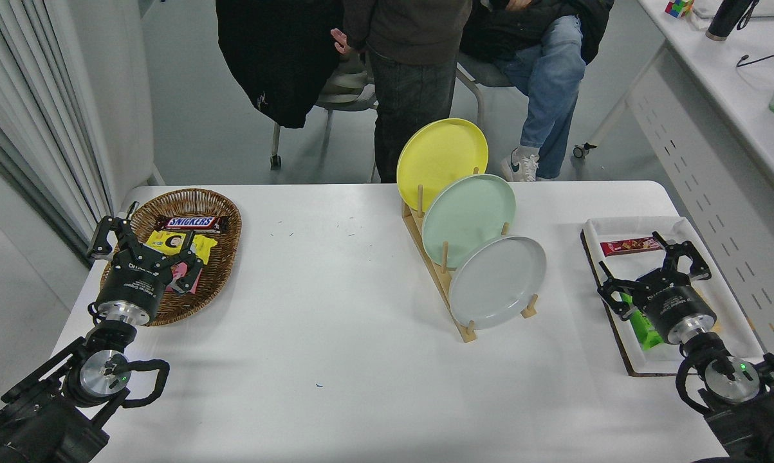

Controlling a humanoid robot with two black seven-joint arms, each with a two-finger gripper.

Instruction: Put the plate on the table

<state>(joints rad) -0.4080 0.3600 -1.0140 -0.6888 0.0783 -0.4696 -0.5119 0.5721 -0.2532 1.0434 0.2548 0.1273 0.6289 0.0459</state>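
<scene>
The pale grey plate (497, 281) stands on edge in the front slot of a wooden dish rack (452, 302) on the white table (335, 334). A mint-green plate (469, 220) and a yellow plate (442, 154) stand behind it in the same rack. My right gripper (650, 271) is open and empty, over the white tray to the right of the rack, well apart from the grey plate. My left gripper (147, 244) is open and parked at the lower left over the wicker basket.
A wicker basket (222, 218) with a Snickers bar and yellow packets sits at the left. A white tray (695, 228) with a red snack bar and a green packet sits at the right. People stand and sit beyond the far edge. A desk runs along the right.
</scene>
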